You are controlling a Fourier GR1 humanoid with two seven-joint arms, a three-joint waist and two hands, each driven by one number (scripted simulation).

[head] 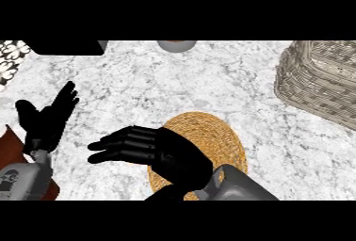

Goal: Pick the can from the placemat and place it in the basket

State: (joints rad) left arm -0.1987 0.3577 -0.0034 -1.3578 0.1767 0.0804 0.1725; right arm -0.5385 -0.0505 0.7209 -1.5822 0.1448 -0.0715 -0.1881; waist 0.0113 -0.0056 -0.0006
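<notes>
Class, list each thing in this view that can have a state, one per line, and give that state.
Left hand: open, fingers up, resting at the view's left.
Right hand: over the left part of the placemat; whether it holds anything cannot be told.
Placemat: flat on the counter, partly covered by that hand.
Basket: at upper right, apart from both hands.
Can: not visible.

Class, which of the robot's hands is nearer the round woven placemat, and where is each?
Right. The right hand hangs over the placemat's left part. The left hand rests open well to the placemat's left, above the marble counter.
</notes>
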